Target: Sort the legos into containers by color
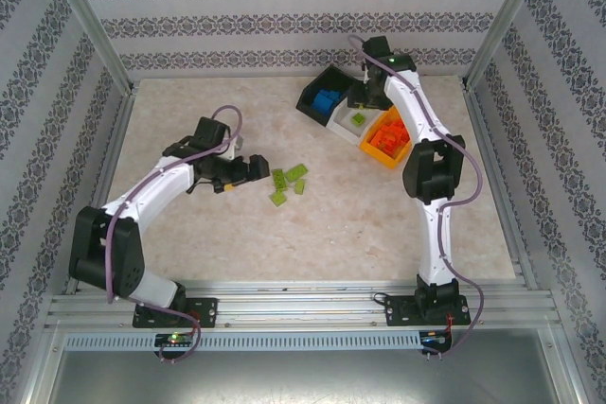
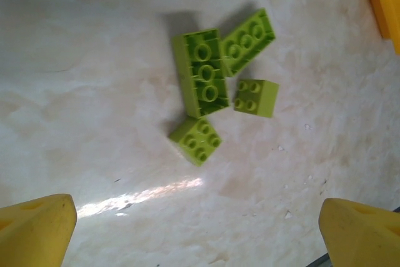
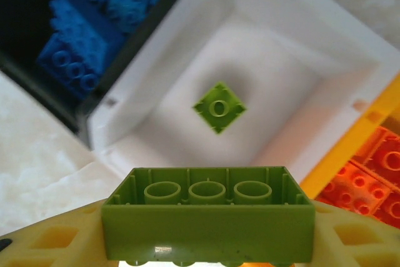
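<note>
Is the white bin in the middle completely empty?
No, one small green brick lies on the floor of the white bin.

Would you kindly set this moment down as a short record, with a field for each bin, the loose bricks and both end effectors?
Black plastic bin: blue studded bricks inside
White plastic bin: one small lime green brick inside
Orange-yellow plastic bin: orange studded bricks inside
Marbled table: four loose lime green bricks, clustered together
Left end effector: open, empty, above the table near the cluster
Right end effector: shut on a long lime green brick, above the white bin
</note>
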`<state>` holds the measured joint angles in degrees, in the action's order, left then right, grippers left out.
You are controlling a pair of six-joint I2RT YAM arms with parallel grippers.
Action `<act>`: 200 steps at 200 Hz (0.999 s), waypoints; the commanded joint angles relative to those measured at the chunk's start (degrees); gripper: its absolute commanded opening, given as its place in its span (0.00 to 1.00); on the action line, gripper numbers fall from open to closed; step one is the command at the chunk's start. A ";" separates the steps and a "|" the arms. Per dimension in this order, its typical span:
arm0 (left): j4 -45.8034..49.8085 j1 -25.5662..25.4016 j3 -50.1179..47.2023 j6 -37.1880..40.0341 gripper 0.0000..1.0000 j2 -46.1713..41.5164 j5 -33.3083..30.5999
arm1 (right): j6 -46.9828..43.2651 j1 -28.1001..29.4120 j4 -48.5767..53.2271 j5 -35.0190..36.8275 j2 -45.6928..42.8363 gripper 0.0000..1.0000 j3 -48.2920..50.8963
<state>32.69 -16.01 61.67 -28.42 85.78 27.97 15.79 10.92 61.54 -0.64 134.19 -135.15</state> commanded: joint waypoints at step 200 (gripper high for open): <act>4.79 -6.31 12.09 5.60 1.00 11.57 -1.09 | 1.95 -0.81 0.71 -7.19 -7.35 0.85 0.78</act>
<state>37.36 -21.80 73.54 -24.60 98.00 26.89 17.69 8.43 61.47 -4.82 135.33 -137.64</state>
